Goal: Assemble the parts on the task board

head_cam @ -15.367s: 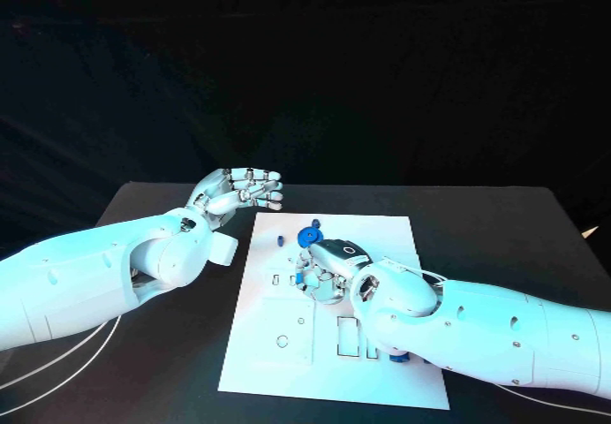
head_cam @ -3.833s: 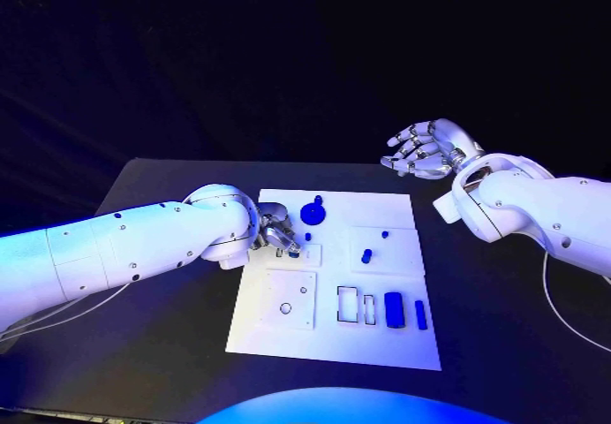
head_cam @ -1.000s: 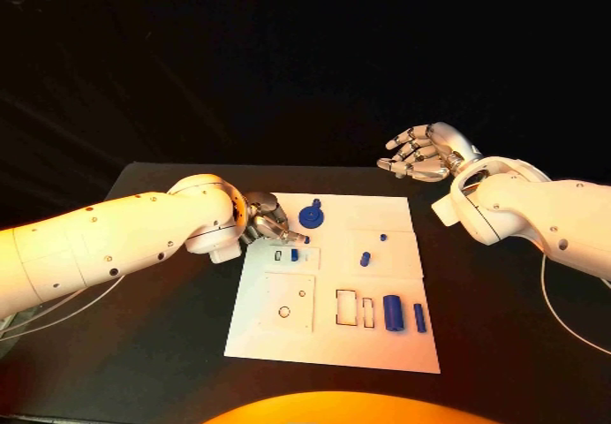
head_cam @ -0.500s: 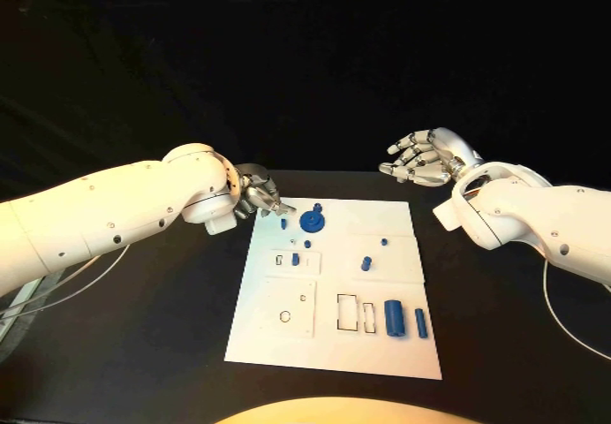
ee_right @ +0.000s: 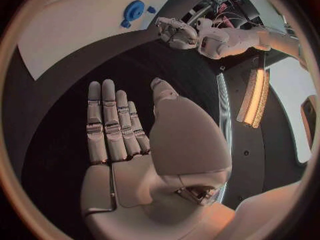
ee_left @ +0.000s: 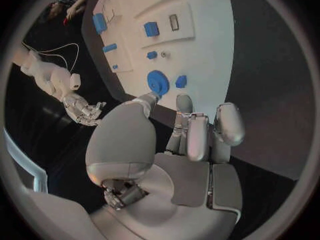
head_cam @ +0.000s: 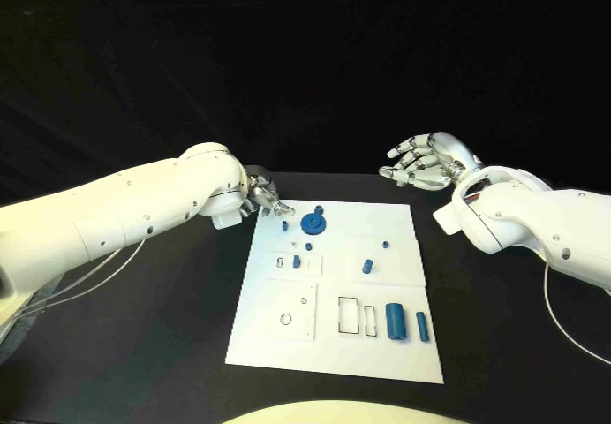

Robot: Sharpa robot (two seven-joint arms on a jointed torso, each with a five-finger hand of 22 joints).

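Nearest my body, on the white task board (head_cam: 267, 340) that lies on the black counter (head_cam: 153, 327), two upright blue bars stand side by side: a thick blue block (head_cam: 395, 321) and, just beside it, a thin blue bar (head_cam: 421, 326). Next to them are empty rectangular slots (head_cam: 348, 314), and a small oval hole (head_cam: 287, 320) sits on the raised square plate nearer my left side.

Further out, a small blue peg (head_cam: 296, 261) stands in a little plate, and another blue peg (head_cam: 366, 265) stands nearer my right side. A tiny blue piece (head_cam: 307, 246) lies between the first peg and the blue round gear (head_cam: 313, 223).

My left robot hand (head_cam: 267, 201) hangs at the far left corner of the board, fingers (ee_left: 200, 133) curled in narrow with nothing in them. The gear sits just beyond my fingertips, apart from them, and a small blue stub (head_cam: 284, 224) is beside it.

My right robot hand (head_cam: 420, 163) is raised beyond the far right corner of the board, well apart from every part, partly open and holding nothing; its fingers (ee_right: 110, 122) lie straight and together.
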